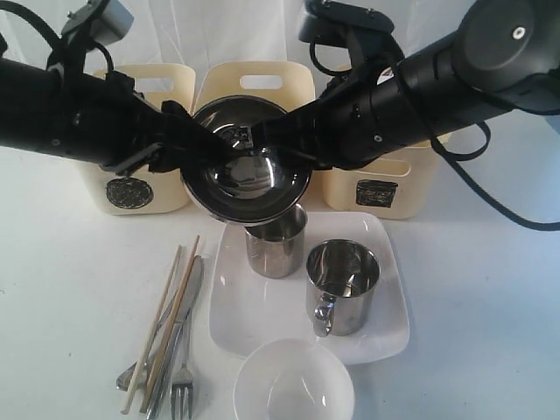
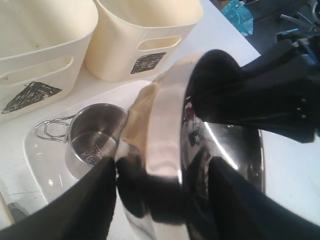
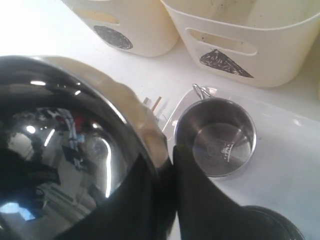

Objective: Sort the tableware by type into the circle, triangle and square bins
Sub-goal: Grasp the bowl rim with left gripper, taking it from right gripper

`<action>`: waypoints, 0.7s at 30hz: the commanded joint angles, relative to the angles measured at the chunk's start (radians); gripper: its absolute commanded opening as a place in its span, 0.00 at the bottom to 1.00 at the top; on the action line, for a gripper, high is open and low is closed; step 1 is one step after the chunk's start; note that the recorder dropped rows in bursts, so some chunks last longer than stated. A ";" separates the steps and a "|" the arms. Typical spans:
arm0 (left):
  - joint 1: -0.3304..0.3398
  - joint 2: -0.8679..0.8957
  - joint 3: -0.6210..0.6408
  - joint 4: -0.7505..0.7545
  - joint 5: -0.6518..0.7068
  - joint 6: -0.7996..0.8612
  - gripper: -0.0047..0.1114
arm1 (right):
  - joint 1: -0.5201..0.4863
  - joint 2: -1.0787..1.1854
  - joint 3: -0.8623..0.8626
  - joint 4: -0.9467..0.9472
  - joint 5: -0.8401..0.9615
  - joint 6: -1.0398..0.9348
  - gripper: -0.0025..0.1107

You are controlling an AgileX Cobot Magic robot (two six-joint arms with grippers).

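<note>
Lowest in the exterior frame sits the white bowl [image 1: 293,385], upright on the white table [image 1: 490,350] and touching the lower edge of the white square plate [image 1: 241,328]. On that plate stand the rear steel mug [image 1: 276,241] at its upper edge and the front steel mug [image 1: 343,284] toward the right, its handle facing down-frame. At lower left the chopsticks [image 1: 168,319], knife [image 1: 188,297], fork [image 1: 182,394] and spoon [image 1: 129,378] lie in a loose bundle. Above the plate, at frame centre, the steel bowl [image 1: 249,179] is off the table and tipped with its mouth toward the camera, in front of the triangle bin [image 1: 254,83] — the circle bin [image 1: 149,188] stands left of it, the square bin [image 1: 389,192] right. Left gripper [image 1: 214,147] and right gripper [image 1: 261,136] are at opposite sides of the bowl's rim; each pinches that rim, one finger [image 2: 85,210] outside and one inside, as the wrist views show.
</note>
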 commanded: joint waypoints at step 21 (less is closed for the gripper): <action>-0.010 0.028 -0.047 -0.007 -0.125 0.028 0.04 | 0.037 -0.003 -0.009 0.148 -0.192 -0.051 0.02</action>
